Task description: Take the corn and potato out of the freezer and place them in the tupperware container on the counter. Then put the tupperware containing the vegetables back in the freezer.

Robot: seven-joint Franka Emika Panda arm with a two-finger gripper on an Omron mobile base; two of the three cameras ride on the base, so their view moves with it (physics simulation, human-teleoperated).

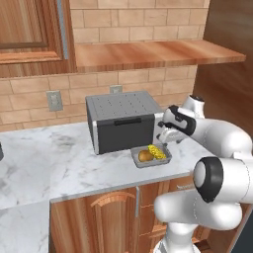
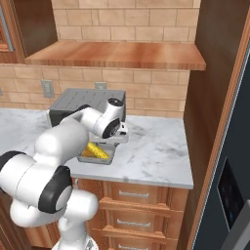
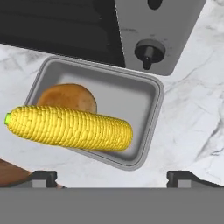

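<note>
Hand view: corn (image 3: 70, 127) beyond open end effector (image 3: 111, 177)

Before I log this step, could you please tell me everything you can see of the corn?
The corn is a bright yellow knobbly cob with a small green stub at one end. It lies on its side in the grey tray, across the potato, its stub end jutting past the rim. The tray sits on the marbled counter just in front of the toaster oven. The open end effector hangs above it, touching nothing.

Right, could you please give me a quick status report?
Gripper open, above tupperware container. Corn and potato inside, corn overhanging rim. Toaster oven close behind.
</note>
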